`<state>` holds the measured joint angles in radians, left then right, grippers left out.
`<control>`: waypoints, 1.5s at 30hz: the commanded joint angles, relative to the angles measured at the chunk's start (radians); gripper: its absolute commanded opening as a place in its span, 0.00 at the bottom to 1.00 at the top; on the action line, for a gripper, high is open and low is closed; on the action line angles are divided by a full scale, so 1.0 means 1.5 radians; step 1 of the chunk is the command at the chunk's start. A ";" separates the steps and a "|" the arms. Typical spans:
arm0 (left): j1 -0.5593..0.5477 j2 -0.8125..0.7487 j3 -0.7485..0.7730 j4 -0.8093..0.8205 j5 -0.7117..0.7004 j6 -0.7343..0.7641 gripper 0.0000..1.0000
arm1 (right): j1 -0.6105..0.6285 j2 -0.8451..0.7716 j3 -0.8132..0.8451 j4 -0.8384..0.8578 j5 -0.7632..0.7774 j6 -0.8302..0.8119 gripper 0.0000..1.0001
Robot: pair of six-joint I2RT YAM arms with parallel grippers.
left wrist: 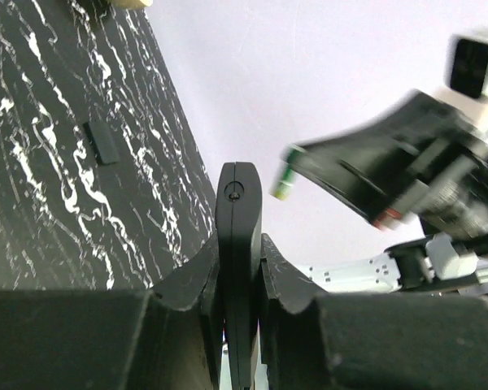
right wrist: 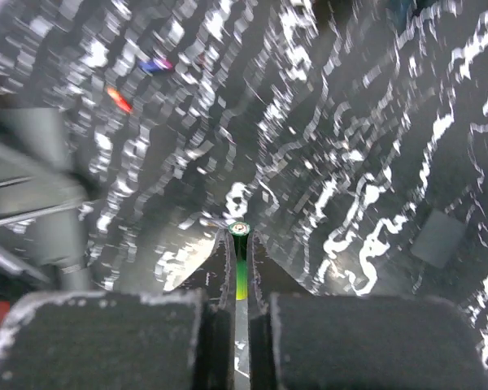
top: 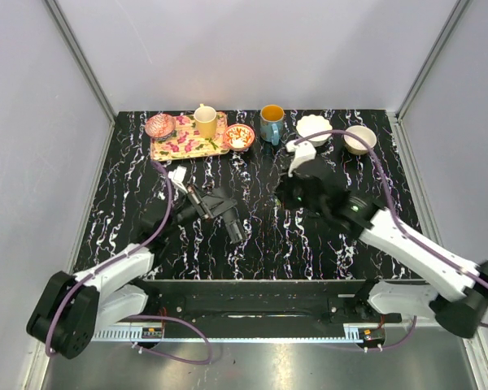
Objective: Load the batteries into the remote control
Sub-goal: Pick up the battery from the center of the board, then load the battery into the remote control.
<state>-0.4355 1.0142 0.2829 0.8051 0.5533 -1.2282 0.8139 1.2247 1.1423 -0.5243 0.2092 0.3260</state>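
Observation:
My left gripper is shut on the slim black remote control, holding it above the table left of centre. In the left wrist view the remote stands edge-on between the fingers. My right gripper is raised over the table's middle and shut on a thin green battery, whose metal end pokes out past the fingertips. The left wrist view shows the right gripper to the remote's right, with the green battery at its tip, apart from the remote. Two more batteries, one orange-red and one blue-purple, lie on the table.
A small flat black rectangular piece lies on the marbled table; it also shows in the right wrist view. At the back stand a floral tray with a yellow cup, a pink bowl, a teal mug and white bowls.

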 commanded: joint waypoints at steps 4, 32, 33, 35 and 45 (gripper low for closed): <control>-0.061 0.108 0.108 0.105 -0.137 -0.010 0.00 | 0.104 -0.084 -0.021 0.041 0.080 0.057 0.00; -0.105 0.223 0.175 0.170 -0.141 -0.047 0.00 | 0.186 -0.035 -0.046 0.176 0.123 0.002 0.00; -0.105 0.222 0.175 0.170 -0.140 -0.048 0.00 | 0.187 -0.035 -0.048 0.180 0.124 0.001 0.00; -0.106 0.221 0.173 0.170 -0.136 -0.049 0.00 | 0.186 -0.035 -0.053 0.188 0.131 0.001 0.00; -0.108 0.215 0.173 0.169 -0.127 -0.056 0.00 | 0.186 -0.020 -0.049 0.189 0.138 -0.016 0.00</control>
<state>-0.5915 1.3476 0.5045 0.9737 0.3416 -1.2926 1.0828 1.1851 1.0580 -0.2806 0.3851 0.3252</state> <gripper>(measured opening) 0.202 0.022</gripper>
